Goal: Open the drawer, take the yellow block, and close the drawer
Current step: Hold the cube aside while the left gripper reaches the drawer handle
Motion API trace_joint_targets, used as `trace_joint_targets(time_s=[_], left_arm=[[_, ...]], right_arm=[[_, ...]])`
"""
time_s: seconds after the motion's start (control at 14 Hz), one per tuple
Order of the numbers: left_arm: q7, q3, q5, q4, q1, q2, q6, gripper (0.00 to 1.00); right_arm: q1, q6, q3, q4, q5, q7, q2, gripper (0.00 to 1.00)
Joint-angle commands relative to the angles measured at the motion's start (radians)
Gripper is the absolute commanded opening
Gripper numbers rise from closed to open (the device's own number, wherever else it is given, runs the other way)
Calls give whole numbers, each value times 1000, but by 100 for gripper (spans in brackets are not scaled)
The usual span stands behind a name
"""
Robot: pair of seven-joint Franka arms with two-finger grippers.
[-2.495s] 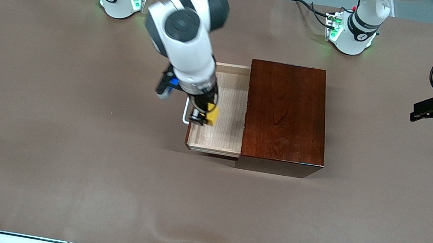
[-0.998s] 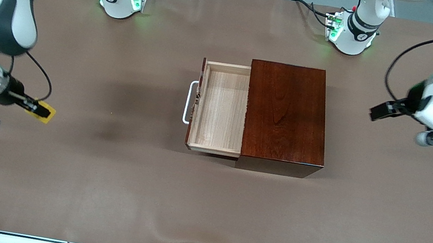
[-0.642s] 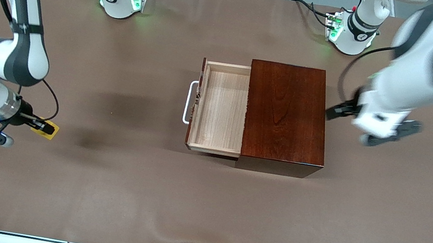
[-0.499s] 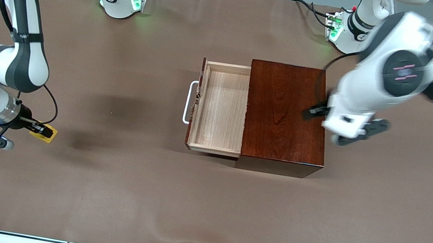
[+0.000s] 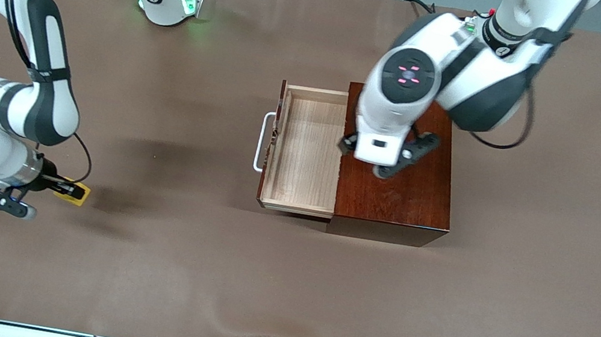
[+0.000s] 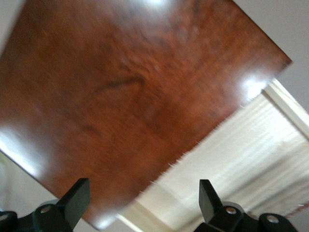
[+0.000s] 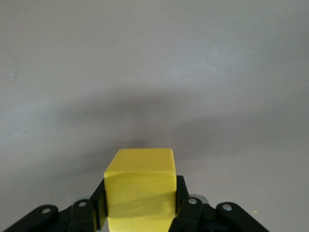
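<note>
Yellow block (image 7: 140, 186) is pinched in right pincer (image 5: 70, 189), low over bare table (image 5: 168, 268) at right arm's end, well apart from drawer (image 5: 306, 151). Drawer is pulled out of box (image 5: 392, 202). Left pincer (image 6: 145, 203) is held spread over box top & drawer edge.

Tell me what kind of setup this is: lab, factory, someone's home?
Most likely a robotics lab test bench. Two arms are bolted along one edge of a table under a plain brown cover. The only props are a wooden box with one drawer and a yellow block. Aluminium framing and cables edge the table.
</note>
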Motion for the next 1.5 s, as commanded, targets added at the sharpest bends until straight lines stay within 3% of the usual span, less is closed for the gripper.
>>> trace_joint_targets(time_s=[0.0,0.29,0.57,0.71,0.93,1.0,1.07,1.14,1.43], left_arm=[[-186,15,-5,47,-74,61,89,100],[-424,19,-4,50,-161,89,224,100],[-746,28,0,64,-220,135,371,100],[-849,64,0,101,-261,175,428,100],[-1019,174,-2,125,-360,213,500,100],[-1029,201,-2,125,-391,222,524,100],[-1029,206,-4,127,-401,233,540,100],[-1029,206,-4,127,-404,241,545,100],[-982,205,-2,121,-419,265,545,100]], right_arm=[[45,-4,-1,73,15,0,66,9],[78,91,-1,75,45,0,112,9],[108,104,0,75,69,0,139,9],[111,104,2,75,83,-2,145,9],[118,104,6,73,86,-8,153,12],[124,105,6,73,88,-6,156,26],[124,108,6,73,88,0,156,55],[125,108,6,75,97,0,156,100],[119,99,5,75,101,-5,142,100]])
